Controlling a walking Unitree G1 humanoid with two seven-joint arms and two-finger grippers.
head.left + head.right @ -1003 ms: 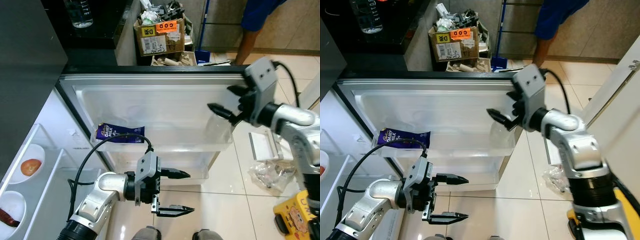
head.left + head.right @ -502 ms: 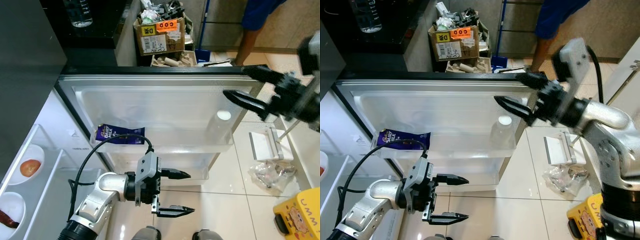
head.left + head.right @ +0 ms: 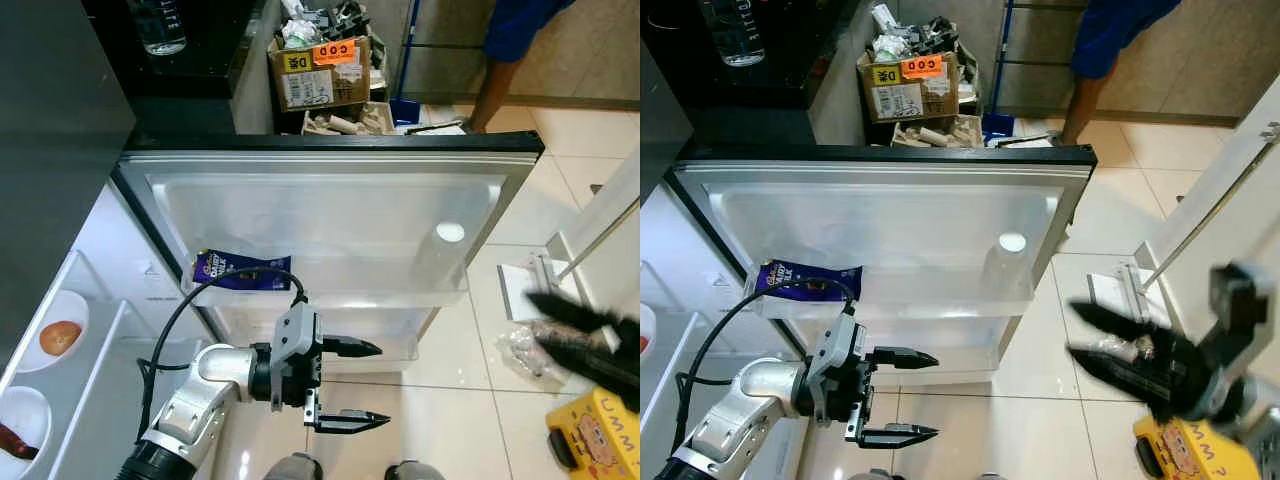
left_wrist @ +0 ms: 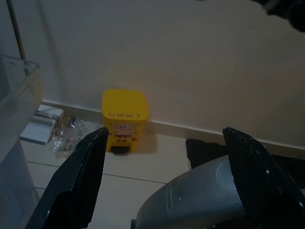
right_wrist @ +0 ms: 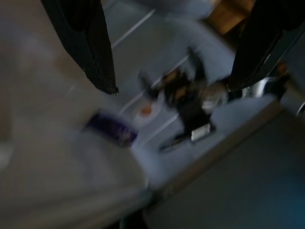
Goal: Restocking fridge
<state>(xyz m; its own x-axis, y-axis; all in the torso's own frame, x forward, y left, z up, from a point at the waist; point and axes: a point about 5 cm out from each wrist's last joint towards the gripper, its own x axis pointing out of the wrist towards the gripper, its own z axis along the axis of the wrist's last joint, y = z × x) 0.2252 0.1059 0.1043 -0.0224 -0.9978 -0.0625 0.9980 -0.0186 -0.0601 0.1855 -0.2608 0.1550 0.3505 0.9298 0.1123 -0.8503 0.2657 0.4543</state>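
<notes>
The fridge door (image 3: pixel 330 215) lies open before me. In its upper door shelf, a clear bottle with a white cap (image 3: pixel 445 240) stands at the right end and a purple Dairy Milk pack (image 3: pixel 241 270) lies at the left end. My right gripper (image 3: pixel 1075 330) is blurred, to the right of the door over the floor, open and holding nothing. My left gripper (image 3: pixel 381 385) hangs open below the lower door shelf, also holding nothing. The right wrist view is blurred and looks back at the purple pack (image 5: pixel 112 129).
Bowls with fruit (image 3: pixel 58 336) sit in the fridge at left. A yellow bin (image 3: pixel 596 432), a plastic bag (image 3: pixel 527 347) and a white rack (image 3: pixel 527 286) lie on the floor at right. A cardboard box of rubbish (image 3: pixel 320 68) and a person in blue (image 3: pixel 512 38) are behind the door.
My right gripper has let go of the clear bottle in the door shelf, then swung away to the right. The left arm has not moved.
</notes>
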